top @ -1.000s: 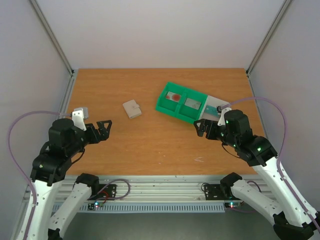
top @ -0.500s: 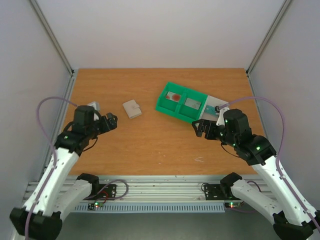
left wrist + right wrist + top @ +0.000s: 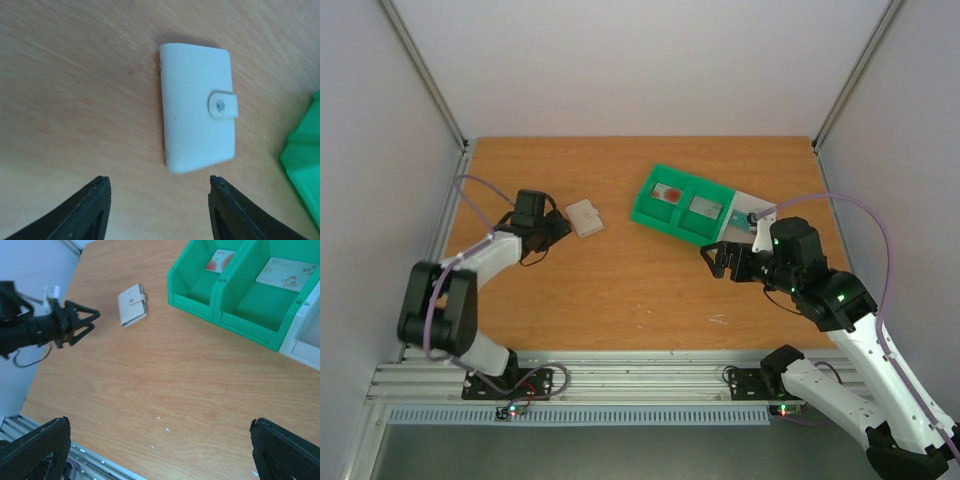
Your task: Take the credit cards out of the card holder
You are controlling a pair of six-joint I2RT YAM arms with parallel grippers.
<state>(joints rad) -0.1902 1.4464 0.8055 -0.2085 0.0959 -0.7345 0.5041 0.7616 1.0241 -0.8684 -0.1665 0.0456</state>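
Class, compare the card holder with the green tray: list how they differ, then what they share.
Colour: the card holder is pale beige; the tray is green. State: the holder is shut, tab snapped; the tray lies open-topped, showing two cards. Shape: the holder is flat; the tray has walls and two compartments. Both rest on the table.

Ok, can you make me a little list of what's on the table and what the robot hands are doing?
holder: closed, tab snapped, flat on the table
credit cards: two showing
left gripper: open, close to the holder, not touching it
right gripper: open, empty, near the green tray
green tray: two compartments, a card in one, another card in the other
white tray: right beside the green tray
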